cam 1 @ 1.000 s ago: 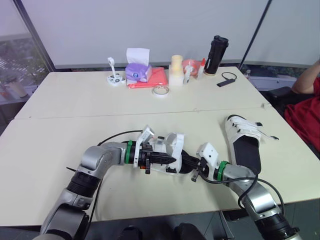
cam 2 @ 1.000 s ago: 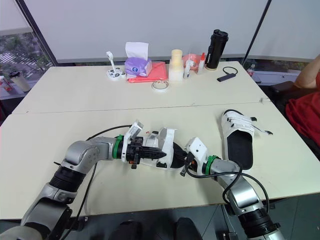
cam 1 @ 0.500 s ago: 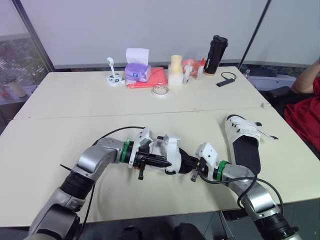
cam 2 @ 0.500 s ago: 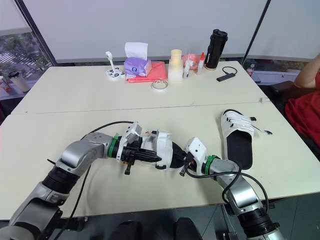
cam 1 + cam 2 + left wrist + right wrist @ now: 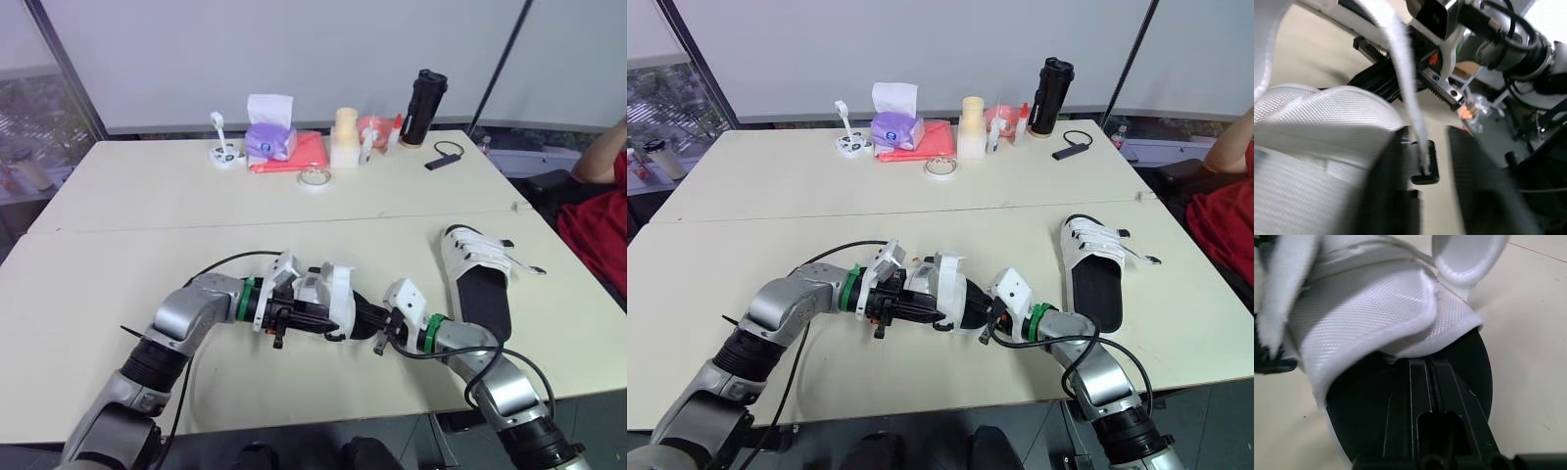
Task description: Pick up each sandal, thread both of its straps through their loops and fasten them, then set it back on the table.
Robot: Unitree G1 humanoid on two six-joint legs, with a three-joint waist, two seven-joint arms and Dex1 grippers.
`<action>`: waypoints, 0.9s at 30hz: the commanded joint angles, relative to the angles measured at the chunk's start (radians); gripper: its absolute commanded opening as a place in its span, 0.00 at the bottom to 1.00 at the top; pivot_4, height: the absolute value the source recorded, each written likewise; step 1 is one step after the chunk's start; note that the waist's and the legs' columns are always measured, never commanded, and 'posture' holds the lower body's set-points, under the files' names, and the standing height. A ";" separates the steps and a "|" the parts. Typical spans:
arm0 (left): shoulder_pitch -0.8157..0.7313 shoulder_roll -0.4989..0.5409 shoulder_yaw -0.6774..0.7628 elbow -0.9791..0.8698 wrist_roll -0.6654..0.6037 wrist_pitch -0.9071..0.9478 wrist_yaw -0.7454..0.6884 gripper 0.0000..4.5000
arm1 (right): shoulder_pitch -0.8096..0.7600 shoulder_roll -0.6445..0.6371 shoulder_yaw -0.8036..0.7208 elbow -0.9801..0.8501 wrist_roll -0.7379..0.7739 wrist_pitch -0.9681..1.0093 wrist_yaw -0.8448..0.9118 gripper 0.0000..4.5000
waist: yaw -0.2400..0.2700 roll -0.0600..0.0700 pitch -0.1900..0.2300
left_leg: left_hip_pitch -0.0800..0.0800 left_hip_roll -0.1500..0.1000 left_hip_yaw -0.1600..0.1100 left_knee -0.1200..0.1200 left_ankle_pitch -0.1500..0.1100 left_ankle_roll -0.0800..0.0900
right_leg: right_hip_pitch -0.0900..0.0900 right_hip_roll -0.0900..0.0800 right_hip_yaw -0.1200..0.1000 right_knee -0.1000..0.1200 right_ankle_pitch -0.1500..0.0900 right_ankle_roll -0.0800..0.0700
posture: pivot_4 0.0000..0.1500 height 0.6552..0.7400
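Two sandals make up the task, and roughly half of it is judged done. The right sandal (image 5: 482, 299) lies flat on the surface (image 5: 147, 196) at the right of the frame, right beside the right arm. Both its straps are laid across the upper and look fastened, though one tail sticks out to the right, so this is not certain.

The held sandal (image 5: 336, 290) is at lower centre, between the two arms, and is not finished. A strap (image 5: 1409, 107) hangs loose with its end just at a black loop (image 5: 1425, 171); whether it has been passed through cannot be told. The step in hand is judged to be the threading of that strap. Left to do: that strap fastened, the second strap seen to, and the sandal set down.

The left gripper (image 5: 312, 317) is held at the strap side. Its fingers (image 5: 1396, 196) are apart, with strap and loop in the gap and nothing pinched. The right gripper (image 5: 370, 319) is at the heel end. Its fingers (image 5: 1430, 396) are drawn together and, as far as can be judged, clamped on the black sole.

Counted by size: one surface, one person (image 5: 598, 215) at the right edge, two sandals and two grippers. One red cloth (image 5: 309, 152), several bottles (image 5: 423, 106), one tissue pack (image 5: 271, 137) and one tape roll (image 5: 313, 177) are counted in a row at upper centre.
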 commanded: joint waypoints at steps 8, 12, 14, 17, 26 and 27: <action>-0.057 -0.066 0.117 0.005 -0.080 0.115 0.126 0.62 | 0.019 0.009 0.031 0.106 -0.054 0.044 -0.016 0.00 | 0.000 -0.001 0.000 | 0.000 -0.001 0.000 0.001 0.000 0.000 | 0.000 0.000 0.000 0.000 0.000 0.000 | 1.00 1.00; -0.088 -0.125 0.111 0.065 -0.059 0.089 0.166 0.62 | 0.013 0.010 0.033 0.111 -0.055 0.042 -0.013 0.00 | 0.000 -0.001 0.000 | 0.000 -0.002 0.000 0.001 0.000 0.000 | 0.000 0.001 0.000 0.000 0.000 0.001 | 1.00 1.00; -0.096 -0.147 0.119 0.083 -0.063 0.088 0.174 0.62 | 0.013 0.010 0.033 0.112 -0.055 0.041 -0.012 0.00 | 0.000 -0.001 0.000 | 0.000 -0.002 0.000 0.001 0.000 0.000 | 0.000 0.001 0.000 0.000 0.001 0.002 | 1.00 1.00; -0.087 -0.153 0.112 0.089 -0.051 0.070 0.176 0.33 | 0.019 0.010 0.032 0.108 -0.055 0.044 -0.014 0.00 | 0.000 -0.001 0.000 | 0.000 -0.002 0.000 0.001 0.000 0.000 | 0.000 0.001 0.000 0.000 0.002 0.003 | 1.00 1.00; -0.045 -0.105 0.048 0.010 -0.044 0.091 0.127 0.01 | 0.033 0.015 0.033 0.098 -0.055 0.048 -0.021 0.00 | 0.000 -0.001 0.000 | 0.000 -0.002 0.000 0.001 0.000 0.000 | 0.000 0.001 0.000 0.000 0.001 0.002 | 1.00 1.00; -0.038 -0.093 0.030 0.001 -0.031 0.082 0.116 0.01 | 0.033 0.016 0.034 0.097 -0.055 0.048 -0.021 0.00 | -0.001 -0.001 0.000 | 0.000 -0.002 0.000 0.001 0.000 0.000 | 0.000 0.001 0.000 0.000 0.001 0.002 | 1.00 1.00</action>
